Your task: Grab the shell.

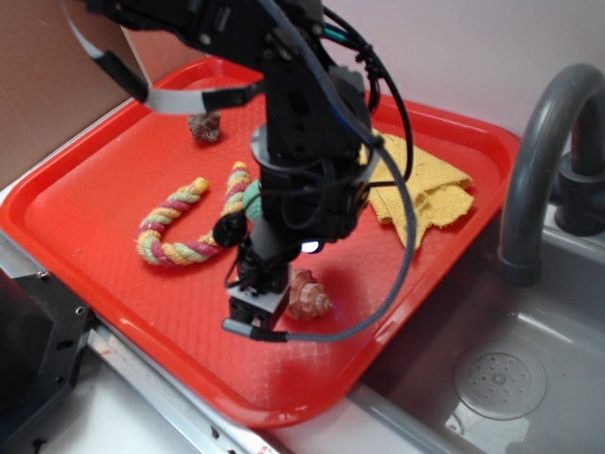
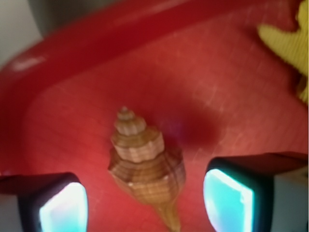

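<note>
The shell point(image 2: 145, 162) is a tan-brown spiral conch lying on the red tray point(image 2: 231, 96). Its pale whorled end points away from me and its long tip points toward me. In the exterior view the shell point(image 1: 310, 296) lies near the tray's front right part, just right of my gripper point(image 1: 257, 312). In the wrist view my gripper point(image 2: 145, 203) is open, with one cyan-lit fingertip point(image 2: 63, 205) on the left of the shell and the other on the right. Neither touches it; the shell's wide body sits just ahead of the gap and its tip reaches between the pads.
A multicoloured rope toy point(image 1: 184, 227) lies left of the arm. A dark lumpy rock point(image 1: 204, 126) sits at the tray's far side. A yellow cloth point(image 1: 425, 194) lies at the right. A metal sink point(image 1: 492, 378) with a grey faucet point(image 1: 539, 161) is beyond the tray's right edge.
</note>
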Controlling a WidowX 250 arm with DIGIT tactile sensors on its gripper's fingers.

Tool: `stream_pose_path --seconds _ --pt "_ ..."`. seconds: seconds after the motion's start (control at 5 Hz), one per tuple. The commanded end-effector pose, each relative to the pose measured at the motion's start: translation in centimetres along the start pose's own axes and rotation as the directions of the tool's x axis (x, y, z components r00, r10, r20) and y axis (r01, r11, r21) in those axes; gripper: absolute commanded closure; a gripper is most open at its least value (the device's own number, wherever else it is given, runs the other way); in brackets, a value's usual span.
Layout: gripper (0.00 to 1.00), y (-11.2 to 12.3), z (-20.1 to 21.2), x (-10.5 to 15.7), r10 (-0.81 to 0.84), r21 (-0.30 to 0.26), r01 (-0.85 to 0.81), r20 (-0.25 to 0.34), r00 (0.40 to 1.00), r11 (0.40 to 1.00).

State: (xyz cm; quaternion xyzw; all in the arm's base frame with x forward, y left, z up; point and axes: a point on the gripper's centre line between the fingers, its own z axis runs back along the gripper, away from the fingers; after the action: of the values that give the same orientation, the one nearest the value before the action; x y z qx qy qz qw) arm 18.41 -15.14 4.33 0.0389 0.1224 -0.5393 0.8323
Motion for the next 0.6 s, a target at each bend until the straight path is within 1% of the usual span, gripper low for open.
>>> stream_pose_path --seconds 0.0,0.2,0.4 --pt "0.00 -1.0 -1.1 1.0 -0.002 0.016 0.003 -0.052 0.999 1.000" --pt "0.00 -1.1 -1.6 1.8 -0.009 0.026 0.011 -0.079 0.997 1.000" --pt "1.00 -1.3 -1.7 2.2 -0.025 0.038 0.027 -0.070 0.997 0.999"
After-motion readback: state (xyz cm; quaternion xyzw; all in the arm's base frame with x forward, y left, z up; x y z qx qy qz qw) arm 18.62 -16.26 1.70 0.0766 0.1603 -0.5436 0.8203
